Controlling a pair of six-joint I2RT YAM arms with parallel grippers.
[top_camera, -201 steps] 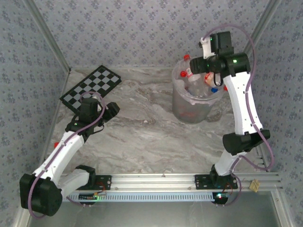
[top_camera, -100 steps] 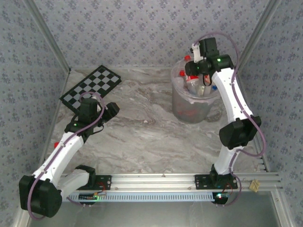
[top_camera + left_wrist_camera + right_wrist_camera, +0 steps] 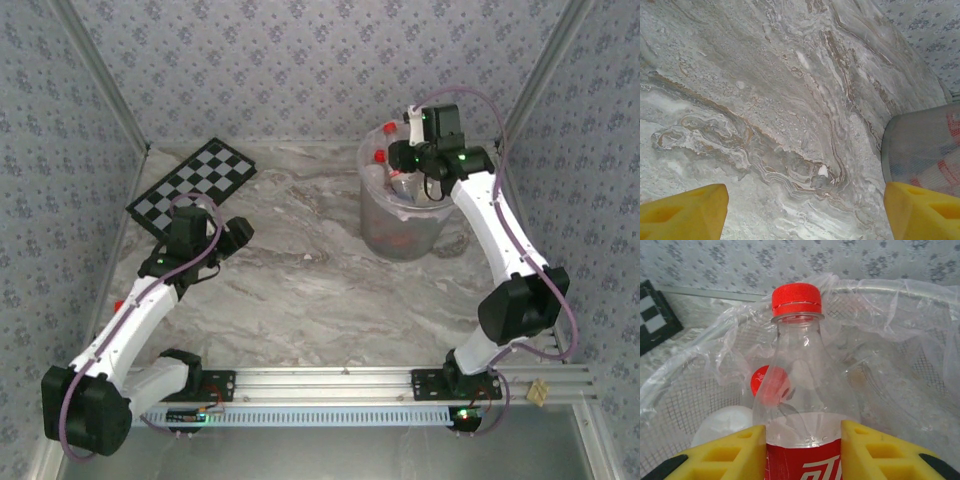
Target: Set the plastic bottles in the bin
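The right fingers (image 3: 725, 452) are closed on a clear plastic bottle (image 3: 802, 385), one yellow pad pressed against each side of its red label. The bottle's neck and red cap point away from the wrist, toward the far inner wall of the bin (image 3: 685, 405). From the top view this wrist hangs over the bin's open mouth, so the held bottle sits above the bin's inside rather than outside it.

The thin clear liner (image 3: 875, 310) is draped loosely over the bin's rim, just behind the held bottle's cap. Lower inside the bin, seen through the held bottle's shoulder, lies the red cap of another bottle (image 3: 769, 384), with a pale rounded shape beside it that I cannot identify. The top view shows several bottles (image 3: 385, 165) heaped inside the bin, some with red caps near the rim.

The left fingers (image 3: 687, 210) are spread wide with nothing between them, held above bare marble table (image 3: 765, 100) well apart from the bin. The bin's grey wall shows at the edge of the left wrist view, with red labels visible through it. A chequered board (image 3: 192, 178) lies on the table well away from the bin, beyond the left arm.
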